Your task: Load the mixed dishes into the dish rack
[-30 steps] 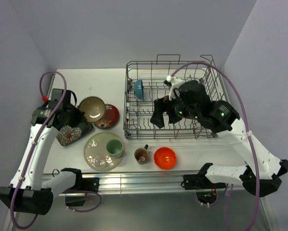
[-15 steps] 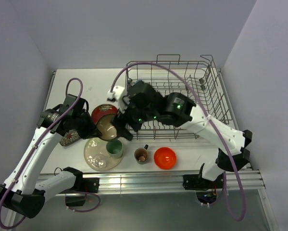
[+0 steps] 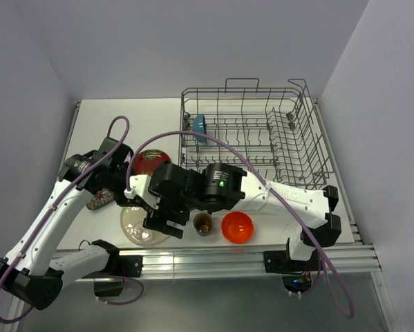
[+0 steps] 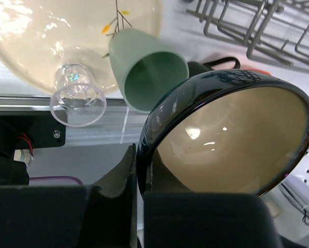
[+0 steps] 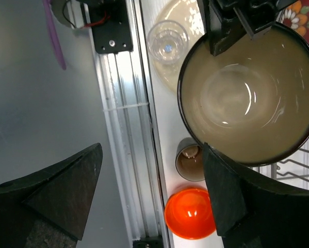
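Note:
My left gripper [image 4: 139, 178] is shut on the rim of the tan bowl [image 4: 231, 139], which has a dark outside and hangs tilted above the table. Under it stand the pale green cup [image 4: 144, 72] and the clear glass [image 4: 77, 98] on the cream plate [image 4: 66, 31]. My right gripper [image 5: 149, 191] stands open right next to the bowl [image 5: 247, 98], one fingertip [image 5: 216, 170] at its rim, left of the brown mug [image 5: 190, 160] and the orange bowl [image 5: 190, 214]. From above, the right gripper [image 3: 164, 225] covers the bowl. The dish rack [image 3: 296, 149] holds a blue-inside bowl [image 3: 200, 126].
The red saucer [image 3: 150, 160] lies behind the two wrists, and a black square plate [image 3: 99, 200] peeks out under the left arm. The mug [image 3: 203, 223] and the orange bowl [image 3: 236, 227] stand near the front rail [image 3: 213, 257]. Grey walls close in both sides.
My right arm has swung out of the rack, left and forward, over the cream plate. My left arm has carried the tan bowl right to meet it.

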